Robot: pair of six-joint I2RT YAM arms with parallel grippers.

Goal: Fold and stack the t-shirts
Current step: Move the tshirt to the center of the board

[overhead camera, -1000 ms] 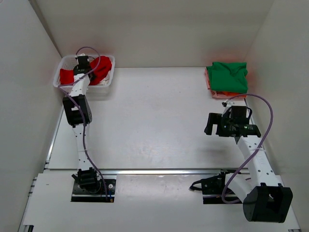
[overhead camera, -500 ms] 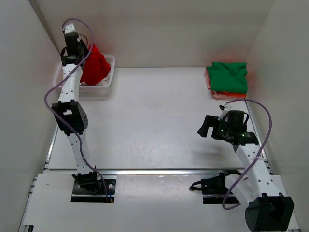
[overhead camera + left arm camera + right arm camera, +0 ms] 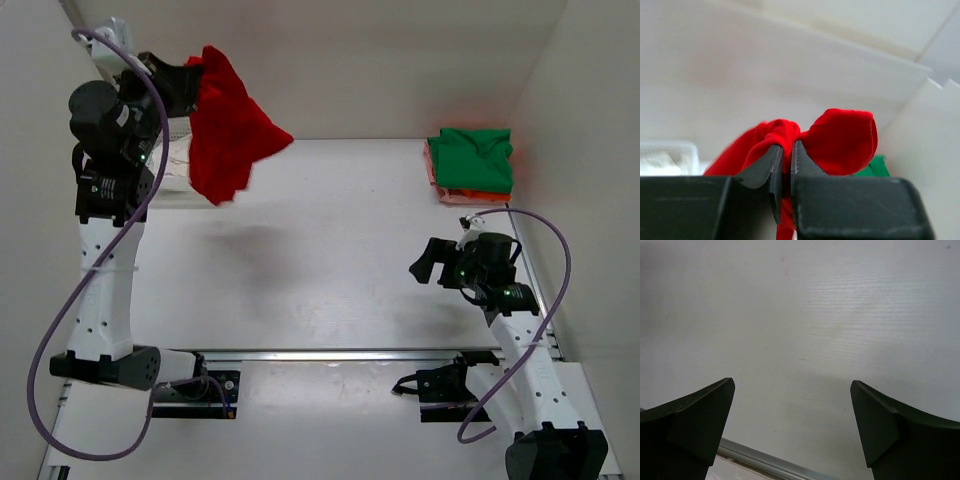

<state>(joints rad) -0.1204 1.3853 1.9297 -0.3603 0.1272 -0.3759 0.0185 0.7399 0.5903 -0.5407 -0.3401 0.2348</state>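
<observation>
On your table (image 3: 330, 260), the red t-shirt (image 3: 228, 135) is no more in the basket (image 3: 665, 150) at the far left corner, where it lay one second ago. Now it hangs high in the air above that corner. The green t-shirt (image 3: 475, 158) stays folded on the salmon-pink t-shirt (image 3: 465, 194) at the far right. Your left gripper (image 3: 788, 148) is clamped on a bunch of the red cloth. Your right gripper (image 3: 428, 260) has its jaws wide apart over bare table, holding nothing, nearly where it was.

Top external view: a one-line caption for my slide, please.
Left gripper holds the red shirt aloft; right gripper hangs open near the folded stack.
</observation>
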